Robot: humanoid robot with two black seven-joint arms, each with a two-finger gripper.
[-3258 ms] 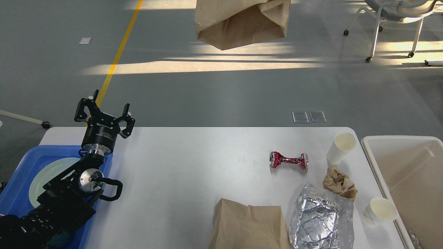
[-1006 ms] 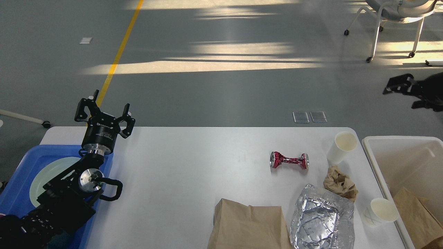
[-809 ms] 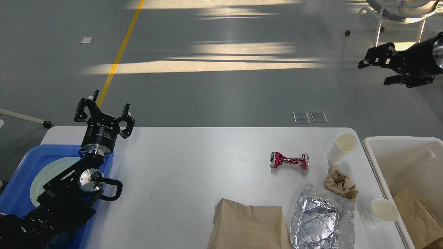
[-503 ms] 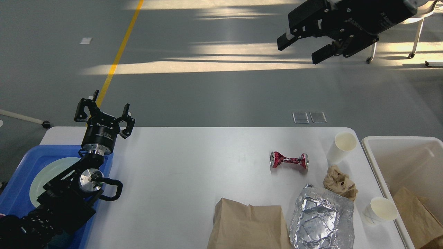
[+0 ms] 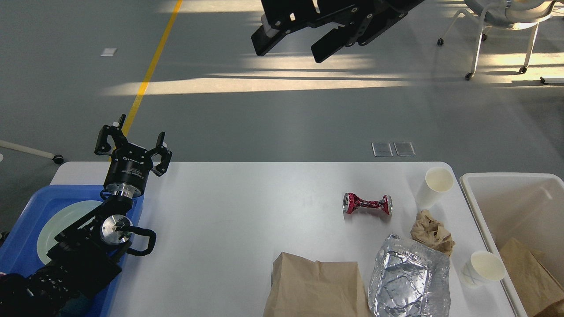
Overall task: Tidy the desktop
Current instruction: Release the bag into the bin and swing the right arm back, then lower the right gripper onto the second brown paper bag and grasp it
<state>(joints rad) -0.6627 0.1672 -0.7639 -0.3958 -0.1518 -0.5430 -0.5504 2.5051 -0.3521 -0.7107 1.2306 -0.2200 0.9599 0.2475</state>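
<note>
The white table [image 5: 229, 207] carries litter along its right and near edges: a crushed red can [image 5: 367, 204], two paper cups [image 5: 434, 187] [image 5: 483, 269], a crumpled brown wad [image 5: 432, 232], a foil tray [image 5: 410, 277] and a flat paper bag [image 5: 317, 286]. The right hand [image 5: 291, 37] hangs high over the far edge, fingers spread, empty. The left hand [image 5: 132, 145], also spread and empty, sits over the blue tray [image 5: 22, 220] at the left edge. Likely risks: descending onto the can could roll it, and a sweep toward the bin [image 5: 511, 207] could topple the light cups.
</note>
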